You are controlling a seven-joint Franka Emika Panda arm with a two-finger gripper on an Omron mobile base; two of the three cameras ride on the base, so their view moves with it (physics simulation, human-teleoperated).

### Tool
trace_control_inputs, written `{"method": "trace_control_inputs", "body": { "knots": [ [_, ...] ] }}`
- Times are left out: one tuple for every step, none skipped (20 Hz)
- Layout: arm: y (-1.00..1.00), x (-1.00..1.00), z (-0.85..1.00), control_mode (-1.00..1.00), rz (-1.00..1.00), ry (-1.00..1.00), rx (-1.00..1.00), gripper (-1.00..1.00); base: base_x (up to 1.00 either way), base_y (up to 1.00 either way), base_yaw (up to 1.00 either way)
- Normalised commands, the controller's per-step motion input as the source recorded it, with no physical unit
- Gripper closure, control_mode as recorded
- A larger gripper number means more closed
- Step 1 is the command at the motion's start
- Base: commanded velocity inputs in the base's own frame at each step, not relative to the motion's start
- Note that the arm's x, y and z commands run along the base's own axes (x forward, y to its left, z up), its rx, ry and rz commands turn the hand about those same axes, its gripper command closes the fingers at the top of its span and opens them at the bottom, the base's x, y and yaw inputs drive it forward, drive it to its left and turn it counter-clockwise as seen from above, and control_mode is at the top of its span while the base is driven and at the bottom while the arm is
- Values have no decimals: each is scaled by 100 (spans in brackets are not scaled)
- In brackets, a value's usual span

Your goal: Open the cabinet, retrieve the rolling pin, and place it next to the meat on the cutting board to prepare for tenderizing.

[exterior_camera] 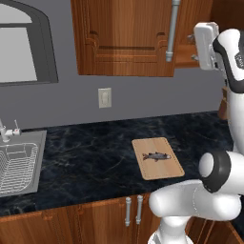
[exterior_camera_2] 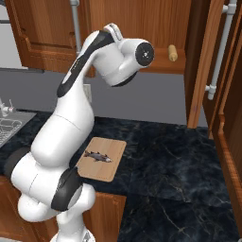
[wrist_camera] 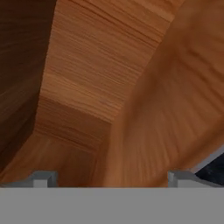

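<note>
Sink [exterior_camera: 19,162] sat at the far left of the dark counter [exterior_camera: 95,147], with a wall outlet [exterior_camera: 104,97] on the grey wall above. Further right lay the board [exterior_camera: 157,158], flat on the counter, with the small meat [exterior_camera: 156,156] at its middle and bare wood on either side of it. Above hung the cabinet [exterior_camera: 124,38]; its left door looked closed, its grey bar handle [exterior_camera: 172,31] vertical. In the right base view the right door [exterior_camera_2: 203,61] stood swung out, edge toward the camera, and the round end of the pin [exterior_camera_2: 173,53] showed on the shelf inside, near the front lip. The arm reached up toward that opening. The gripper [wrist_camera: 111,179] was spread wide and grasping nothing; in the hand view its two tips framed blurred wood, seemingly the cabinet's interior.

The pin was not yet taken, so the risks lay ahead. Its round body would likely roll if a finger nudged it before closing, possibly off the shelf edge. A grasp near one end could let it tip and slip. The open door stood close to the arm's right, so a wide swing out might strike it. Lowering the pin carelessly could knock the meat off the board.
</note>
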Motion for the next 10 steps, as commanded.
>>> {"method": "trace_control_inputs", "body": {
  "knots": [
    [9,55,-6,-100,8,11,7,-100,0,0,0],
    [16,61,-4,-100,6,14,4,-100,0,0,0],
    [16,56,-1,-100,6,15,4,-100,0,0,0],
    [18,53,-1,-100,6,14,3,-100,0,0,0],
    [22,50,-2,-100,6,13,3,-100,0,0,0],
    [24,47,-4,-100,5,13,3,-100,0,0,0],
    [24,44,-1,-100,5,12,3,-100,0,0,0],
    [25,48,0,-100,5,12,3,-100,0,0,0],
    [22,46,0,-100,6,11,4,-100,0,0,0],
    [22,48,0,-100,6,12,4,-100,0,0,0]
  ]
}}
